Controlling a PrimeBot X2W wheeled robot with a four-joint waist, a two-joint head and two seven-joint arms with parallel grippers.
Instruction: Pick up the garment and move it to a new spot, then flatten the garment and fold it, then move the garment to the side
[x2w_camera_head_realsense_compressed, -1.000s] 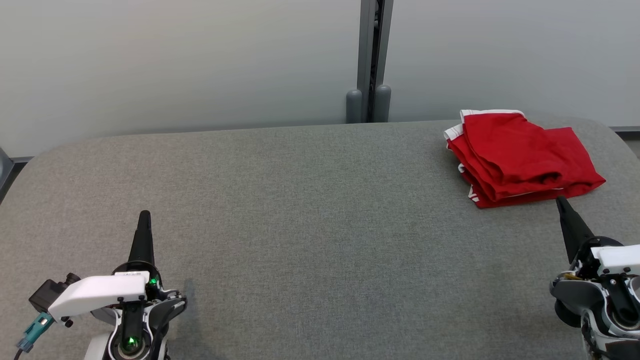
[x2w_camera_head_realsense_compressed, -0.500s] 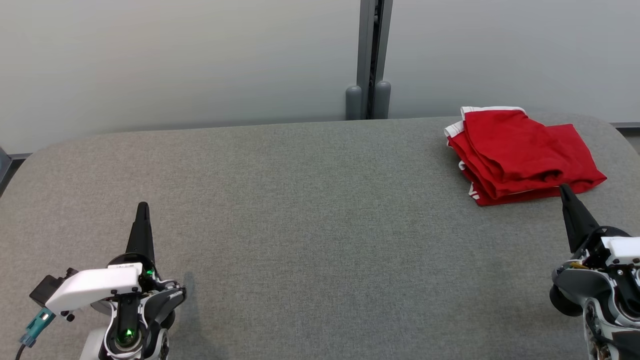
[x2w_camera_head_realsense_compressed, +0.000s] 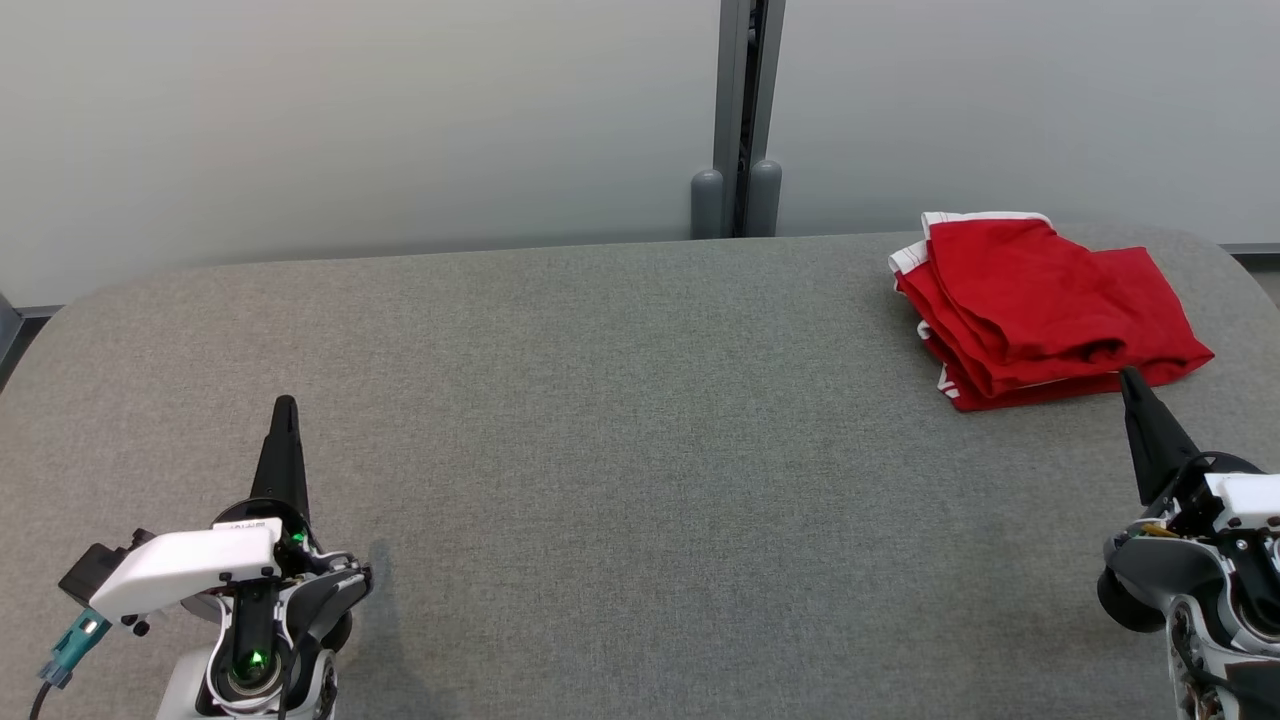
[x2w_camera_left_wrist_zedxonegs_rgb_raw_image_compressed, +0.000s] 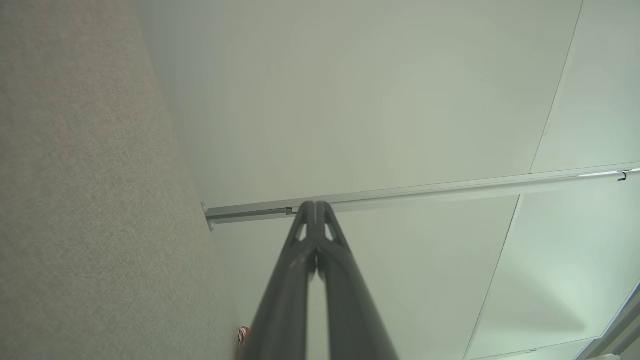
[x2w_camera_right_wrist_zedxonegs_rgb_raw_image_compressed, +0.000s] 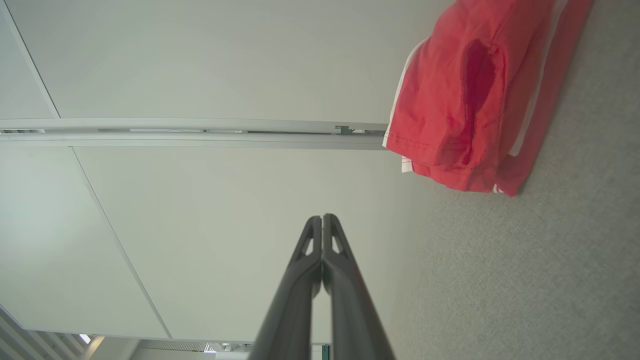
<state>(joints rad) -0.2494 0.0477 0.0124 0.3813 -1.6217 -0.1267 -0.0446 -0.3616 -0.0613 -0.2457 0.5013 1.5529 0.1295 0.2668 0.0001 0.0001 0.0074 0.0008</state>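
- Folded red garment (x2w_camera_head_realsense_compressed: 1045, 305) lies on grey table (x2w_camera_head_realsense_compressed: 640, 450), far right corner
- Left gripper (x2w_camera_head_realsense_compressed: 286, 408): fingers pressed together, empty, over table's near left
- Right gripper (x2w_camera_head_realsense_compressed: 1131, 380): fingers pressed together, empty, tip just beside garment

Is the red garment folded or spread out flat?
Folded. The red garment lies in a compact stack on the grey surface, with several layered edges and white trim visible.

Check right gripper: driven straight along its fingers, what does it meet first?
Probably the wall panel, not the garment. In the wrist view the shut right gripper aims past the garment, which lies off to one side; clearance is hard to judge.
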